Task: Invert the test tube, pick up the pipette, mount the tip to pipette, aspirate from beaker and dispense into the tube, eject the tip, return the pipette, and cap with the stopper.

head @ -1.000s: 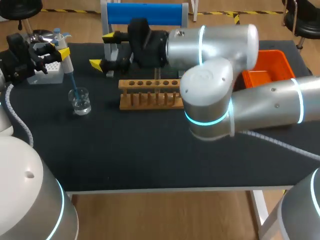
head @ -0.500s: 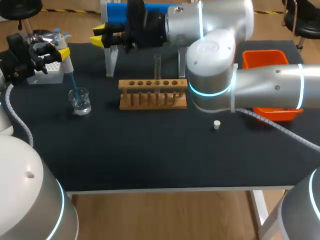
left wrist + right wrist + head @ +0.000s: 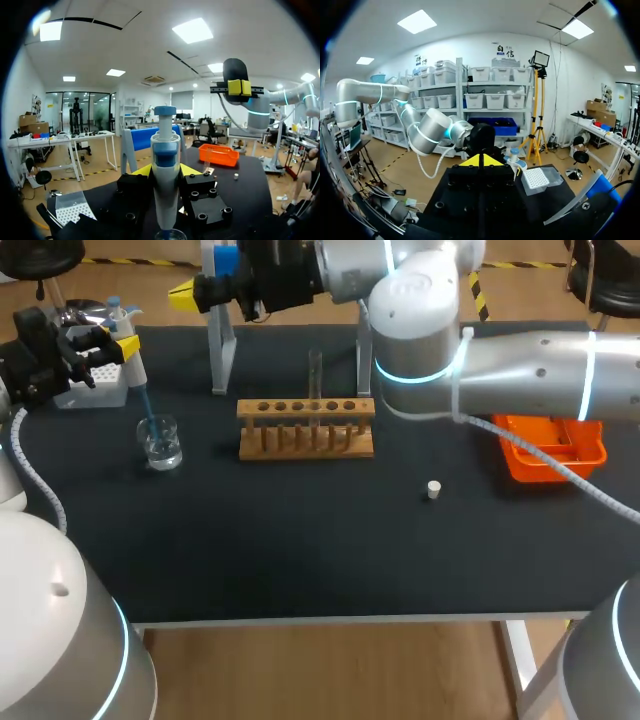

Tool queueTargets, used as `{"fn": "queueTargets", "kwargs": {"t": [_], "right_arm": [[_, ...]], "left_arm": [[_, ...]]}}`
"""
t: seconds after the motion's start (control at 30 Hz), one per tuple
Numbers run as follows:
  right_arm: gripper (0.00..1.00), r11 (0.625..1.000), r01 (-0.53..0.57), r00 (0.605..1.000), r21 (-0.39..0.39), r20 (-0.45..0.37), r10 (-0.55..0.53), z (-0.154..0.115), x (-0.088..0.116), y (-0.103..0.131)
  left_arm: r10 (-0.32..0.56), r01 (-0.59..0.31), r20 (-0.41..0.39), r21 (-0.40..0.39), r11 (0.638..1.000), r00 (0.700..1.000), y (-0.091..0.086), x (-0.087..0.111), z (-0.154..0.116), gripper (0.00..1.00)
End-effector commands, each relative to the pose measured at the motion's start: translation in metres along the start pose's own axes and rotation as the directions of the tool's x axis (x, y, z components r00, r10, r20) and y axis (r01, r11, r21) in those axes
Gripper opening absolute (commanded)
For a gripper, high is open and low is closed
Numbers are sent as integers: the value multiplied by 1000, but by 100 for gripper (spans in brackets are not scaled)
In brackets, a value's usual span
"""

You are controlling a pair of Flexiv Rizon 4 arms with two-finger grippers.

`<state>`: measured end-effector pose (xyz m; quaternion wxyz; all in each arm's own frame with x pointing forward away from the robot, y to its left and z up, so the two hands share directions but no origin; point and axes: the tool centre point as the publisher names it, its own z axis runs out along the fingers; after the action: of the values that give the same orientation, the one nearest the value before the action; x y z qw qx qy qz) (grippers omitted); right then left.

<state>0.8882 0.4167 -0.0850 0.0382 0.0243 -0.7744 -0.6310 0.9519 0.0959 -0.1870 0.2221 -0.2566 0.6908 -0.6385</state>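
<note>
Clamps left end effector [image 3: 112, 341] on pipette [image 3: 165, 170], tip in beaker [image 3: 160, 443] below, near table's [image 3: 300, 540] left edge; right end effector [image 3: 185, 295] together, empty.

The black-covered surface [image 3: 300, 550] stands on a light wooden floor [image 3: 330, 670] crossed by yellow-and-black hazard tape [image 3: 130, 260]. Overhead, a white ceiling [image 3: 125, 47] carries rectangular light panels [image 3: 194, 30], all lit. Along 1 white wall [image 3: 470, 47] runs metal shelving [image 3: 462, 90] stacked with pale storage bins [image 3: 492, 101]; a yellow tripod [image 3: 538, 125] stands beside it. Elsewhere, a dark-framed glass partition [image 3: 85, 107] stands behind 2 white desks [image 3: 40, 144].
</note>
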Motion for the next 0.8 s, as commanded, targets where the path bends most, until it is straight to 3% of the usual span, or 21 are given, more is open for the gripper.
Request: {"fn": "queueTargets", "kwargs": {"t": [0.03, 0.8], "right_arm": [[0, 1000, -3, 998, 7, -61, 3, 18, -13, 4], [0, 993, -45, 992, -105, -121, 32, 71, -39, 14]], "left_arm": [[1, -1, 3, 0, 1000, 1000, 0, 1, 0, 0], [1, -1, 3, 0, 1000, 1000, 0, 1, 0, 0]]}}
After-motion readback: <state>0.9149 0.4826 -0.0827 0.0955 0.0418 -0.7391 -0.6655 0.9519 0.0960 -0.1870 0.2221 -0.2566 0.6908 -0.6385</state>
